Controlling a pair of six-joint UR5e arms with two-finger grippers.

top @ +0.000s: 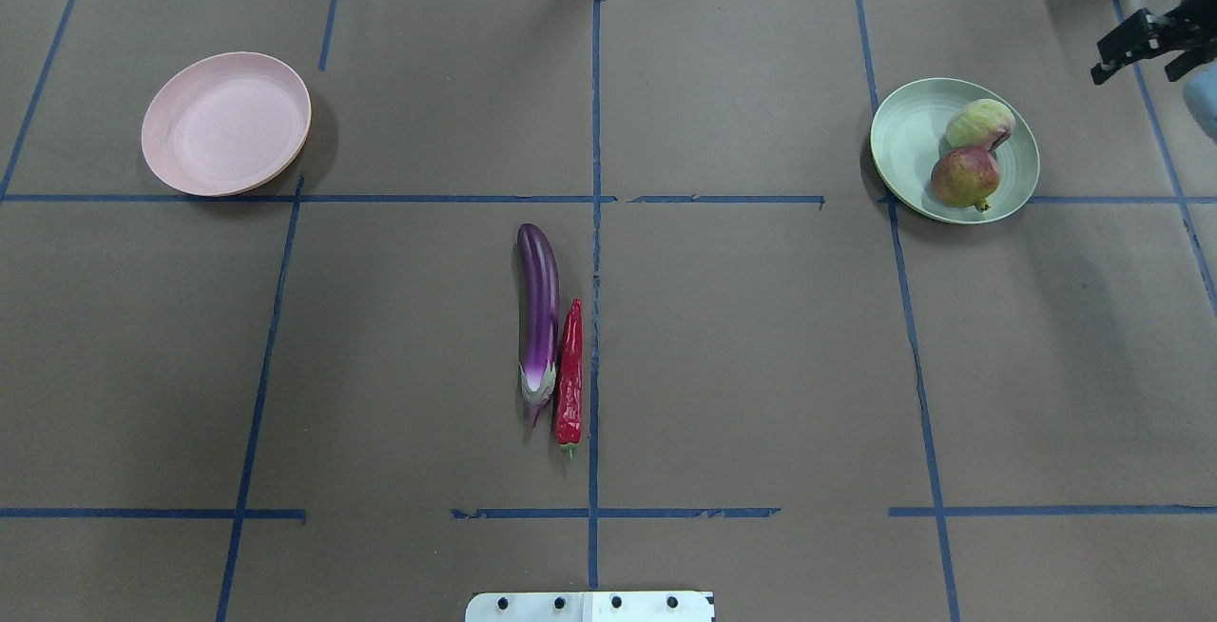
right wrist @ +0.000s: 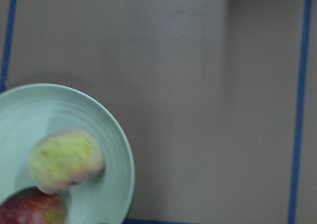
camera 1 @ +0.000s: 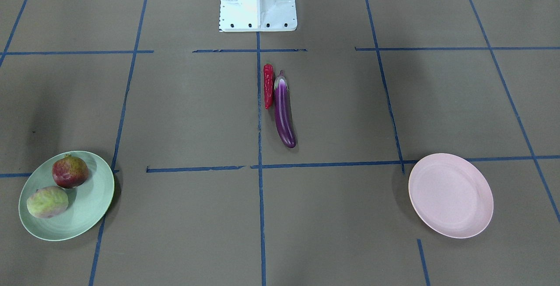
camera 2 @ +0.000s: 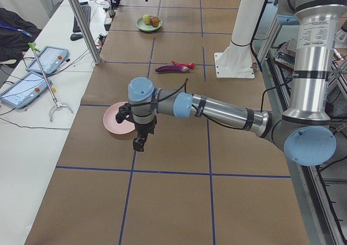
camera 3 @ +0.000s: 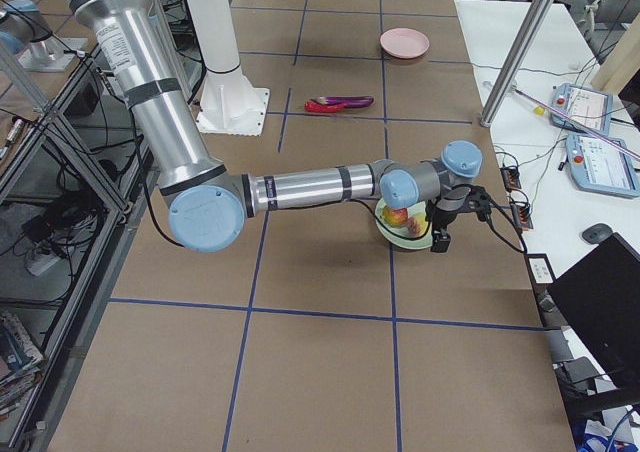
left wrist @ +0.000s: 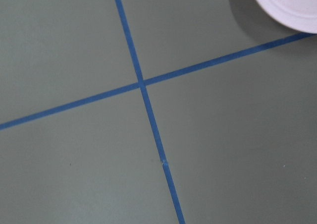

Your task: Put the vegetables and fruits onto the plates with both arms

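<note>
My right pincer (top: 1138, 66) hangs spread wide beside the green plate (top: 903, 142) bearing both fruits (top: 965, 175). My left pincer (camera 2: 140, 142) is by the pink plate (camera 2: 113, 120); it is spread wide too. Mid-surface (top: 761, 365), eggplant (top: 538, 299) touches chili (top: 569, 370).

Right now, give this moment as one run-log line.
red fruit, yellow-green fruit: on green plate | eggplant, chili: on table, side by side | pink plate: empty | right gripper: open | left gripper: open

Top-R corner: rim of pink plate (left wrist: 292, 8); blue tape lines (left wrist: 142, 84) cross nr centre on brown table (left wrist: 237, 144).
</note>
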